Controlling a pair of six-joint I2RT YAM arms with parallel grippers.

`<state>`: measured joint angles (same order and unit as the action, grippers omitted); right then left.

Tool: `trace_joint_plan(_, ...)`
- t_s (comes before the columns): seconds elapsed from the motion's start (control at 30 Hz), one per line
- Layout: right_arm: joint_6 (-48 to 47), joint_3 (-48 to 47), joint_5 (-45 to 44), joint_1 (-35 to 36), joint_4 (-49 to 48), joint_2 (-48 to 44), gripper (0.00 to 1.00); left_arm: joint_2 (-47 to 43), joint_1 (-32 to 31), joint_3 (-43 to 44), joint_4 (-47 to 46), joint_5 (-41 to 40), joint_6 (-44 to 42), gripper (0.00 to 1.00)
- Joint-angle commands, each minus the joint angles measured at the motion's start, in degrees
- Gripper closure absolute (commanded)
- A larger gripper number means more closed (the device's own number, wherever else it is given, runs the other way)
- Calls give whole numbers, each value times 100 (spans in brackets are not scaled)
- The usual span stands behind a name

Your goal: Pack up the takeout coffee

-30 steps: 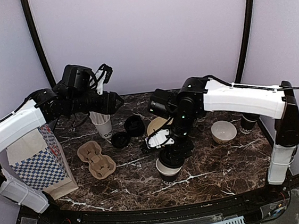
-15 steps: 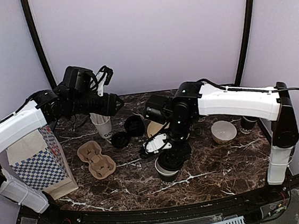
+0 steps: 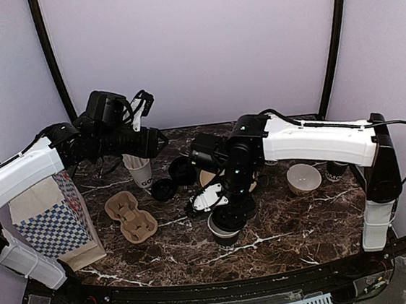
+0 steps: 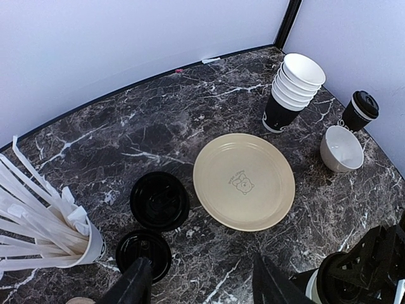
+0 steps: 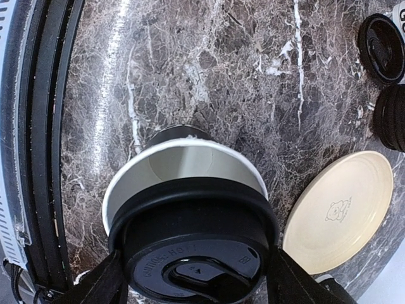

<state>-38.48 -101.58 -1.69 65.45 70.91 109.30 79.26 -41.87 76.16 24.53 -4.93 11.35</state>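
Note:
An open black takeout coffee cup (image 5: 183, 158) with a white inside stands on the marble near the front edge, also seen as the cup (image 3: 224, 231) from above. My right gripper (image 5: 196, 282) is straight above it, its fingers around a round black lid (image 5: 196, 253). The lid lies tilted over the right part of the rim, and the left part of the cup's mouth still shows. A lidded coffee cup (image 4: 361, 111) stands at the far right. My left gripper (image 4: 202, 288) hovers open and holds nothing, high over the loose lids beside the cup of white straws (image 4: 44, 221).
Two loose black lids (image 4: 159, 201) (image 4: 143, 253) lie left of a cream plate (image 4: 243, 180). A stack of open cups (image 4: 294, 92) and a white bowl (image 4: 342, 147) stand at the right. A cardboard cup carrier (image 3: 130, 216) and a checked paper bag (image 3: 50, 219) are at the left.
My right arm has shifted slightly left with the lid over the open cup, and its fingers have eased apart a little. The left arm has not moved.

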Motion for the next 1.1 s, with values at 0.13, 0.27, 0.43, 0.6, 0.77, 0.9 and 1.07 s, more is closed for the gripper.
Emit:
trace_joint_plan(0.13,-14,3,-445,241,-253,-189,27,-161,54,-59,-20,48,42,43)
trace_joint_plan(0.27,-37,-119,-299,249,-174,-85,26,-128,48,-56,-19,69,57,43)
trace_joint_plan(0.43,-55,-233,-301,241,-82,100,23,-112,49,-78,-53,125,97,43)
trace_joint_plan(0.6,-37,-400,-199,240,-55,138,17,-147,52,-160,-69,162,141,43)
trace_joint_plan(0.77,-11,-414,-93,224,-18,90,16,-225,55,-259,-89,182,201,43)
trace_joint_plan(0.9,-40,-397,-5,113,15,-129,14,-272,51,-288,-65,194,280,43)
trace_joint_plan(1.07,-36,-460,502,-516,99,-606,14,-276,47,-222,188,527,549,45)
